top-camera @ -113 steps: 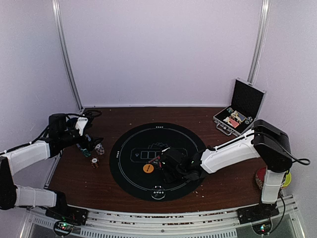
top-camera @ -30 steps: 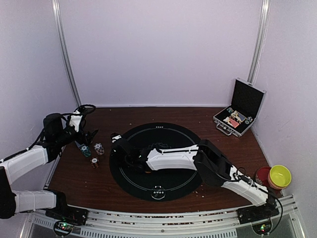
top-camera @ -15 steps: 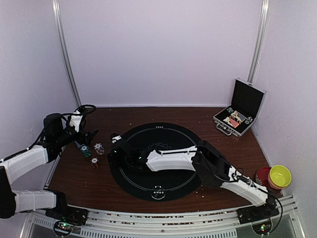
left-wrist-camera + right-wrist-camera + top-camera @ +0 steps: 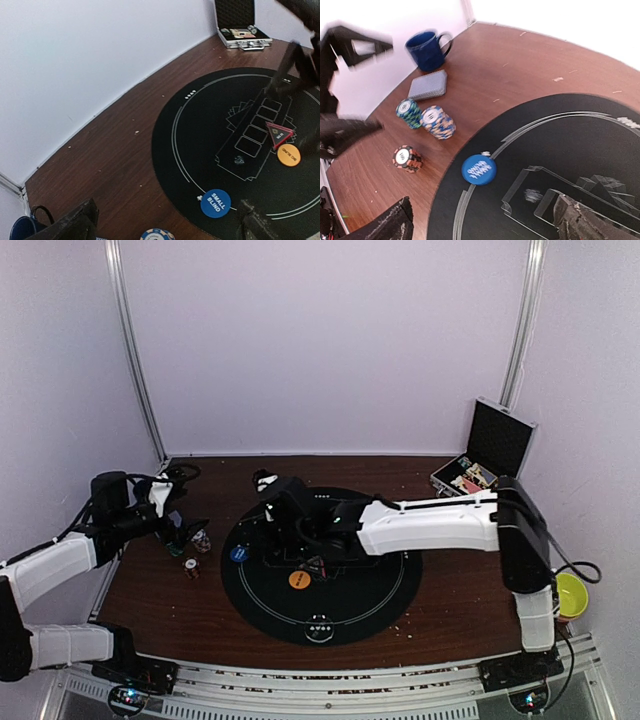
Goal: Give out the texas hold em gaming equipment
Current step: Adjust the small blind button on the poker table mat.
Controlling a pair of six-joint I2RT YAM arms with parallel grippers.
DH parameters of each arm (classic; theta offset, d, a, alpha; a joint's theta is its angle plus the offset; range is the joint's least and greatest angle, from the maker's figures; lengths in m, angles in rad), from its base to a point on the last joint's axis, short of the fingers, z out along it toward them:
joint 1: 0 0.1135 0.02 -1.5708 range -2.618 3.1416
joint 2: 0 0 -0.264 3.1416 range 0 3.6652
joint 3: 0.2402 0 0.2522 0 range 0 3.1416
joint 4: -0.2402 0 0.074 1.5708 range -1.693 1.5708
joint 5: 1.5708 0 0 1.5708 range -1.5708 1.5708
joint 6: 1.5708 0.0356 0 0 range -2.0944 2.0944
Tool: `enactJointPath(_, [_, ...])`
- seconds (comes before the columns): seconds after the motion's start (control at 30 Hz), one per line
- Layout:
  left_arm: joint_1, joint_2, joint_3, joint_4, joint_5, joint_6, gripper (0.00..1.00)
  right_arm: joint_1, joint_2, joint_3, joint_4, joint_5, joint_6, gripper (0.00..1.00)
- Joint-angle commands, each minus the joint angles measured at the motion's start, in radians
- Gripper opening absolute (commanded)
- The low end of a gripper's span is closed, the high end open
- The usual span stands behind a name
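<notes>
Left gripper (image 4: 169,207): fingers wide, nothing held, over the table's (image 4: 150,600) left edge. Poker chips (image 4: 438,121): three stacks just beside the mat's left rim, with what looks like the card deck (image 4: 428,85) beyond them. Blue disc (image 4: 478,170): new entry, now lying on the left rim of the black mat (image 4: 380,585), so you have both blinds placed. Orange disc (image 4: 299,579) and red triangle (image 4: 279,134): near mat centre, same spot as before. Right gripper (image 4: 481,202): fingers just spread wide, empty, off the disc.

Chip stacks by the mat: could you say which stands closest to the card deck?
The green-and-white stack, right beside the card deck; the blue-and-orange stack is farther, the red stack farthest.
</notes>
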Motion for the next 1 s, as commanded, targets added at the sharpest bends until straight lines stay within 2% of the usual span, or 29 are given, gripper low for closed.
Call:
enactJointPath(0.0, [-0.031, 0.026, 0.065, -0.097, 0.111, 0.084, 0.98, -0.005, -0.204, -0.188, -0.136, 0.161, -0.025, 1.00])
enactJointPath(0.17, [-0.159, 0.088, 0.117, -0.202, 0.008, 0.156, 0.98, -0.009, -0.491, -0.486, -0.122, 0.301, -0.009, 1.00])
enactJointPath(0.23, [-0.199, 0.124, 0.139, -0.231, -0.013, 0.184, 0.98, -0.020, -0.588, -0.608, -0.095, 0.308, 0.003, 1.00])
enactJointPath(0.57, [-0.274, 0.349, 0.276, -0.307, -0.121, 0.208, 0.98, -0.026, -0.906, -1.050, 0.038, 0.353, -0.002, 1.00])
enactJointPath(0.77, [-0.381, 0.429, 0.281, -0.276, -0.223, 0.206, 0.98, -0.025, -0.941, -1.136, 0.101, 0.341, 0.031, 1.00])
enactJointPath(0.97, [-0.410, 0.520, 0.275, -0.205, -0.358, 0.179, 0.98, -0.025, -0.952, -1.146, 0.100, 0.339, 0.037, 1.00])
